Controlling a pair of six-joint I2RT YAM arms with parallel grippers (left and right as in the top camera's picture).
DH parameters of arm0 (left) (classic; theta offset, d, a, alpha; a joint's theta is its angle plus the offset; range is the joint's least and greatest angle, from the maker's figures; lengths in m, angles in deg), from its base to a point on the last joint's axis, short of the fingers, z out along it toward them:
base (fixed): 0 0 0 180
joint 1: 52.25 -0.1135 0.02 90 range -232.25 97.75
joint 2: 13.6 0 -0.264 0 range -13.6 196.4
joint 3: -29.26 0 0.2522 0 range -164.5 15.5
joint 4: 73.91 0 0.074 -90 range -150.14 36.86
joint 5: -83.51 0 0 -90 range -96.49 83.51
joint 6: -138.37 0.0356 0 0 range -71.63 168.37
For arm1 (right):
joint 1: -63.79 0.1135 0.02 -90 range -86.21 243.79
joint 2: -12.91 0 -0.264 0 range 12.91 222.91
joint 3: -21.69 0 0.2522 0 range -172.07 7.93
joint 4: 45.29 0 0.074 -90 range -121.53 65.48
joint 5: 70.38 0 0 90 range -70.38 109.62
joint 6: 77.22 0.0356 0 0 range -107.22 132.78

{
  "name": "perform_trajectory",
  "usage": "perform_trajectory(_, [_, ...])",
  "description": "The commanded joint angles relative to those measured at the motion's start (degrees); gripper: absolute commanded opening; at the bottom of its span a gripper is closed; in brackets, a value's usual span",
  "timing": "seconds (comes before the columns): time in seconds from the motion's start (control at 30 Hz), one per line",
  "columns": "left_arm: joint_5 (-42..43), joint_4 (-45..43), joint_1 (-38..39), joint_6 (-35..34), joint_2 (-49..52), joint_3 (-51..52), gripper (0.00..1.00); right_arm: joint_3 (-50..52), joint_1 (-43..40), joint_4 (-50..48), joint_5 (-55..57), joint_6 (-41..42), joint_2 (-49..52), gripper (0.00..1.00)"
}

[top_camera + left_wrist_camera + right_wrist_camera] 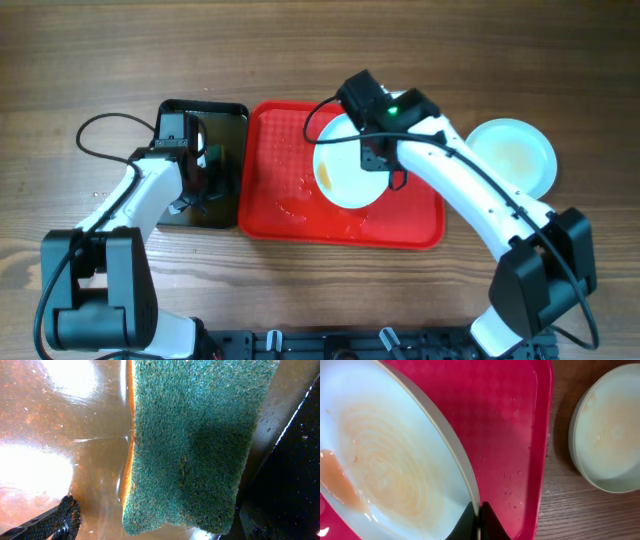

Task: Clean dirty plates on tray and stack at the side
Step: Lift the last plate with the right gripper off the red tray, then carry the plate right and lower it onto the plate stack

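Pinching plate (385, 460) in right claw (476, 512), tilted over tray (280, 170), likely to drain. Holding left claw (203, 178) spread over sponge (190, 445) beside tray.

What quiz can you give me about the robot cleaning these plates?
1. True or false: the right hand pinches the rim of the tilted plate over the red tray.
2. Pick one: what colour is the scrubby face of the sponge? A pink, B green, C white.
3. Fill the gap: the other plate sits beside the tray, on the wooden ____.

Key: 1 true. 2 B. 3 table.
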Motion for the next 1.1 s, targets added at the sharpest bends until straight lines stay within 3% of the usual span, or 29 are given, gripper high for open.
perform_trajectory(0.0, [1.81, 0.17, 0.0, -0.33, -1.07, -0.22, 1.0, -0.17, 2.99, 0.9, 9.09, 3.98, -0.15, 0.04])
perform_trajectory(0.23, [1.84, 0.15, 0.0, -0.33, -1.07, -0.22, 1.0, -0.17, 9.2, 0.55, 21.7, 6.56, -2.95, 0.04])
perform_trajectory(0.63, [1.84, 0.17, 0.0, -0.33, -1.07, -0.22, 1.0, -0.17, 17.16, -0.2, 40.74, 3.23, -3.56, 0.04])
perform_trajectory(1.07, [1.84, 0.15, 0.0, -0.33, -1.07, -0.22, 1.0, -0.17, 18.12, -0.68, 45.7, -0.26, -3.56, 0.04])
